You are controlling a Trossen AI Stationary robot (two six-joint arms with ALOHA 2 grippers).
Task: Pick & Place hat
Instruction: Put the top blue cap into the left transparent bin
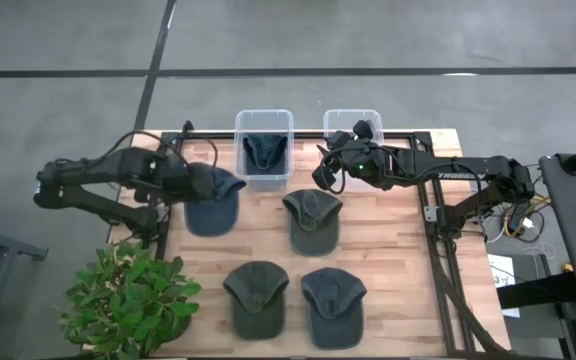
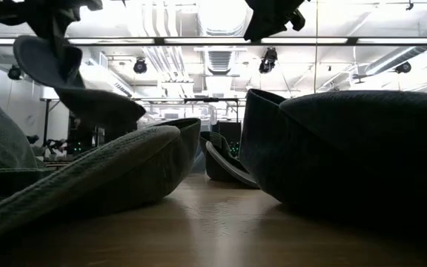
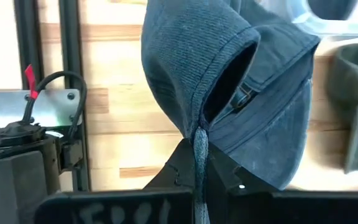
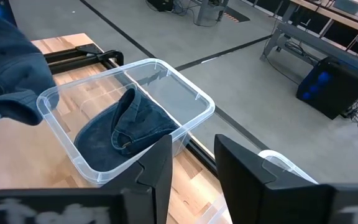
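Blue cap (image 1: 211, 198) hangs from the left gripper (image 1: 181, 180) above the table's far-left part, just short of the left clear bin (image 1: 264, 150). In the left wrist view the fingers pinch a fold of the crown (image 3: 199, 68) tight between them, so the cap (image 3: 241, 99) droops with its brim (image 3: 284, 149) lowest. From above, its long axis runs roughly front to back, crown toward the bins and brim toward the table's near edge; the low view shows it lifted clear of the wood.

The step in hand looks like the carry: the cap is picked up and not yet placed. The next move probably calls for a short travel toward the left clear bin, which already holds another blue cap (image 4: 126, 127), then lowering over its opening before the fingers part, so the trailing brim clears the rim.

The right gripper (image 1: 330, 170) waits beside the right clear bin (image 1: 353, 124), its fingers (image 4: 241, 168) narrowly apart and holding nothing. Two olive caps (image 1: 312, 220) and one more blue cap (image 1: 333, 305) lie on the wooden table (image 1: 388, 290); a potted plant (image 1: 128, 300) stands at the near-left corner.
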